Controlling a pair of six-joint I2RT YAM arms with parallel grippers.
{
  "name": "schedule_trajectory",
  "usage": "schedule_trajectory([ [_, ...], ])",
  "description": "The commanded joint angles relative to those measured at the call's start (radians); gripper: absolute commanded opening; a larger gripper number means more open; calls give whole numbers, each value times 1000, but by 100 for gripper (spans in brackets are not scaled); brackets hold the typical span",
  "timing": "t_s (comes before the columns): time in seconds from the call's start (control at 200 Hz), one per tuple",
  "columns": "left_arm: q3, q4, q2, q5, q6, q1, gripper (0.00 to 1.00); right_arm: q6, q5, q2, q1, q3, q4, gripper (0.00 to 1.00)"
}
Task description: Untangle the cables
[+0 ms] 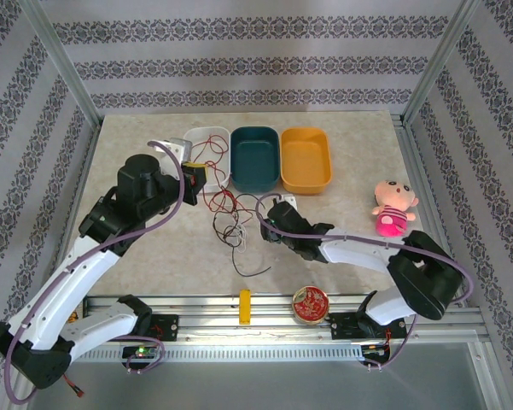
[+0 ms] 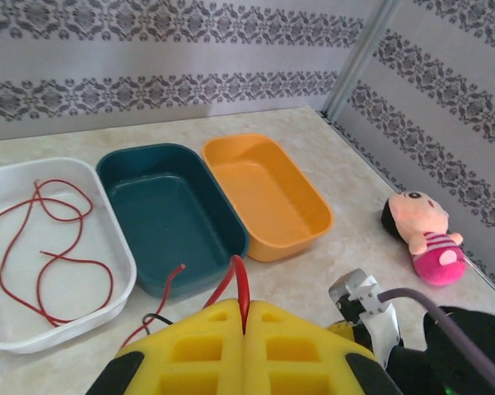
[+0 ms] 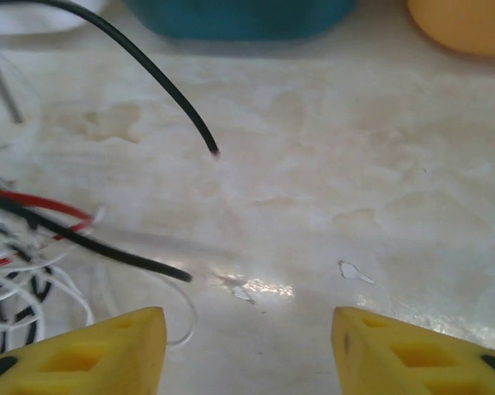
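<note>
The cables [image 1: 226,218] lie as a loose tangle of red, white and black wires in the middle of the table. My left gripper [image 2: 245,309] is shut on a red cable [image 2: 242,280] that loops up from between its yellow jaws; in the top view it [image 1: 193,176] hovers by the white tray. My right gripper [image 1: 271,224] sits just right of the tangle. Its jaws [image 3: 247,329] stand open over bare table with nothing between them. Black cable ends [image 3: 115,253], a red strand [image 3: 41,202] and white loops [image 3: 25,292] lie to their left.
A white tray [image 1: 206,141] holding a separate red wire [image 2: 49,247], a teal bin [image 1: 254,158] and an orange bin [image 1: 305,160] stand in a row at the back. A pink doll [image 1: 393,207] lies right. A yellow block [image 1: 245,306] and red tin [image 1: 310,305] sit at the front rail.
</note>
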Motion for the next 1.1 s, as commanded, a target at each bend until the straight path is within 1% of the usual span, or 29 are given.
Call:
schedule_trajectory([
  [0.0, 32, 0, 15, 81, 29, 12, 0, -97, -43, -85, 3, 22, 20, 58],
  [0.15, 34, 7, 38, 124, 29, 12, 0, -191, -93, -185, 3, 36, 30, 58],
  [0.275, 29, 24, 45, 148, 20, 11, 0, -241, -151, -196, 6, 87, 22, 50],
  [0.33, 25, 32, 44, 152, 15, 12, 0, -255, -177, -173, 8, 109, 26, 48],
  [0.49, 21, 32, 35, 159, 18, 11, 0, -294, -239, -72, 6, 169, 29, 47],
  [0.545, 19, 28, 29, 159, 20, 12, 0, -317, -249, -40, -7, 188, 25, 47],
  [0.69, 13, 33, 16, 157, 20, 11, 0, -333, -339, 24, -61, 216, 26, 46],
  [0.814, 10, 42, 17, 161, 17, 12, 0, -327, -387, 72, -66, 233, 35, 45],
  [1.094, 12, 42, 26, 170, 15, 12, 0, -317, -412, 136, -62, 254, 71, 44],
])
